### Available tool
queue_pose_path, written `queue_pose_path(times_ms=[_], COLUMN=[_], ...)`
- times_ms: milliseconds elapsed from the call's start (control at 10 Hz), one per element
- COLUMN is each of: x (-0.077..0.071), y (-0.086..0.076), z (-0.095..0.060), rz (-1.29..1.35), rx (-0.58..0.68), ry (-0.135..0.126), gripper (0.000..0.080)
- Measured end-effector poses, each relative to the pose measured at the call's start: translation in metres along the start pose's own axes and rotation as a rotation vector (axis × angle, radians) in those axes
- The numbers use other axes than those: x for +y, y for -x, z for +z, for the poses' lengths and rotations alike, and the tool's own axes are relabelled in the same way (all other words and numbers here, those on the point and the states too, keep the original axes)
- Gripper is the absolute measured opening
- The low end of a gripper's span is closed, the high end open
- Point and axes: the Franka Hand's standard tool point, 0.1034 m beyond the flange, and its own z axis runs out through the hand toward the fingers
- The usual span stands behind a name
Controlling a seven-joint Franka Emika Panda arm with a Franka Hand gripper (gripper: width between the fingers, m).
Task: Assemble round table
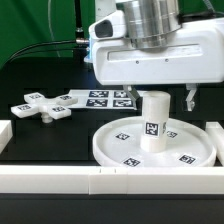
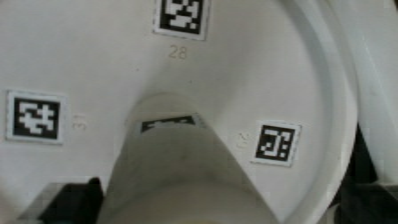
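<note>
While the short leg (image 1: 153, 122) is being shown upright at the centre of the rimmed disc (image 1: 110, 146) in the exterior view, with the cross-shaped foot (image 1: 42, 105) lying well apart on the surface (image 1: 40, 138) toward that view's left, the hand (image 1: 160, 100) is being held spread around the leg's top. In both views both fingertips (image 2: 68, 200) are being shown, flanking the leg.

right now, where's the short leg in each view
Exterior view: the short leg stands upright at the centre of the rimmed disc, towards the exterior view's right.
Wrist view: the short leg looms large and close, seen along its length, with the disc spreading behind it.
Shared landmark: the tagged white disc around the leg's base.
</note>
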Motion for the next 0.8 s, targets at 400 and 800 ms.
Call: queue_pose_path(times_ms=[400,800], x=[0.0061,0.0069], y=[-0.0034,-0.0054], z=[0.0014,0.0014], rz=[-0.339,-0.617], rx=[0.000,0.007], ry=[0.016,0.028], gripper=[0.0649,0.0649])
